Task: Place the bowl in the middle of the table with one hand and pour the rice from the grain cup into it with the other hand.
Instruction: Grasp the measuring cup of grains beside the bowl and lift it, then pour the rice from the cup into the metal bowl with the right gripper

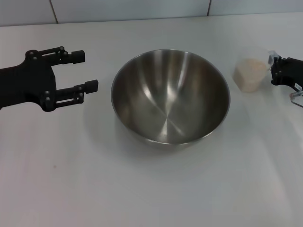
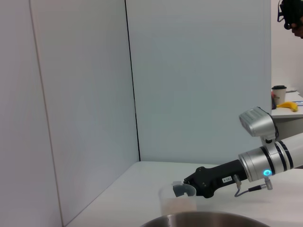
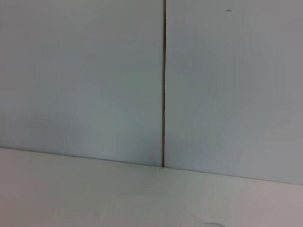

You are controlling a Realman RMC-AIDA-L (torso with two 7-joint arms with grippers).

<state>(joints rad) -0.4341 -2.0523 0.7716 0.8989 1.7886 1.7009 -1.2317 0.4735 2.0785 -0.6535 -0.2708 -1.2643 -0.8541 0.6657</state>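
The steel bowl (image 1: 170, 97) stands empty in the middle of the white table (image 1: 142, 189); its rim also shows in the left wrist view (image 2: 203, 218). My left gripper (image 1: 90, 71) is open and empty, level with the bowl and a short gap to its left. The clear grain cup (image 1: 249, 73) stands upright to the right of the bowl, with rice (image 1: 252, 68) in it. My right gripper (image 1: 273, 61) grips the cup's far-right rim. The left wrist view shows the right gripper (image 2: 182, 190) with one finger inside the cup (image 2: 177, 201).
Grey wall panels (image 1: 142, 9) stand behind the table's back edge. The table's front half lies in front of the bowl. In the left wrist view a far desk holds a paper cup (image 2: 279, 93) and a banana (image 2: 288, 106).
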